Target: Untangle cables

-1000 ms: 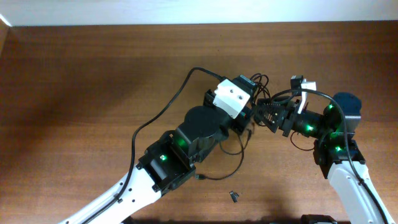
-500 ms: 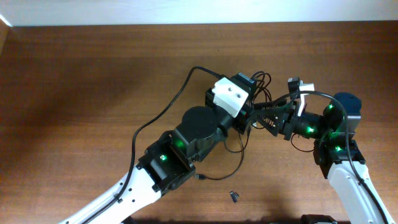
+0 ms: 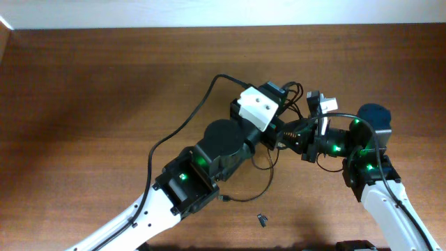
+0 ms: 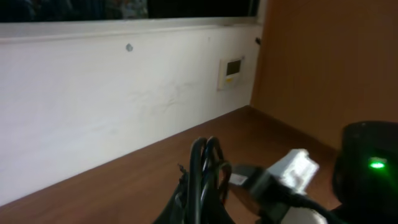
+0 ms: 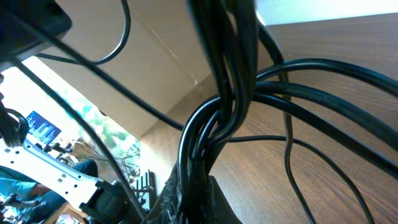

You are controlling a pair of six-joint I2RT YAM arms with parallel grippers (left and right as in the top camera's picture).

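Observation:
The cables (image 3: pixel 295 93) are thin black cords bunched between both grippers at mid-table, with one loose strand (image 3: pixel 270 174) curling toward the front. My left gripper (image 3: pixel 277 132) is shut on the bundle. In the left wrist view the cords (image 4: pixel 206 163) rise straight out of its gripper (image 4: pixel 202 208). My right gripper (image 3: pixel 290 134) meets it from the right, shut on the same bundle. The right wrist view shows several cords (image 5: pixel 219 118) pinched together in that gripper (image 5: pixel 196 194) and fanning out to the right above it.
A small dark clip-like piece (image 3: pixel 262 220) lies loose near the front edge. The left arm's thicker black wire (image 3: pixel 182 124) arcs over the table on the left. The right arm's white wrist camera (image 4: pixel 292 171) sits close beside the left gripper.
My right gripper has moved left up to the left gripper and shut on the cable bundle. The left gripper has stayed shut in place.

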